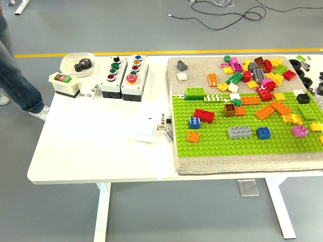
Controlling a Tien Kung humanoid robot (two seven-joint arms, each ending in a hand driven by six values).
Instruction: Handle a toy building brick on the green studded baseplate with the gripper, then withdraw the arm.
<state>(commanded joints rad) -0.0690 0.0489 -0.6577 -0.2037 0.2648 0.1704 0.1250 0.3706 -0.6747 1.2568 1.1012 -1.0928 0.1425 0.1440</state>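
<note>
Head view shows no robot hands, so I cannot tell their fingers; bricks (239,132) sit on the green plate (222,143), more piled on the far mat (202,68).

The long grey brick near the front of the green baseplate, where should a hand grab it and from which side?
Take the grey brick across its two long sides, coming straight down from above. It sits flat on the green baseplate, with open studs around it and its nearest neighbour, the blue brick, off one short end.
</note>
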